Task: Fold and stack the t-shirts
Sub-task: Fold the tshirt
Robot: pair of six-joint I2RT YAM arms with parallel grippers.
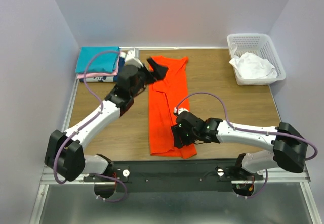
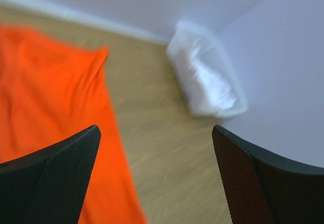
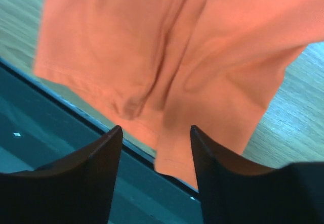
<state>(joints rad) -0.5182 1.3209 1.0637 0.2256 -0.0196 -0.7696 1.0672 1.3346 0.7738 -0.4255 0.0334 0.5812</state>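
Note:
A bright orange-red t-shirt lies as a long narrow strip down the middle of the table. My left gripper hovers open over its far end; in the left wrist view its fingers stand wide apart with the orange cloth below and to the left. My right gripper is at the shirt's near hem. Its jaws stand apart with a hanging corner of the orange cloth between them, not pinched. A teal t-shirt tops a folded stack at the far left.
A white lattice basket at the far right corner holds a crumpled white t-shirt, also blurred in the left wrist view. Pink and navy layers show under the teal one. The table's near edge and black rail lie under the hem.

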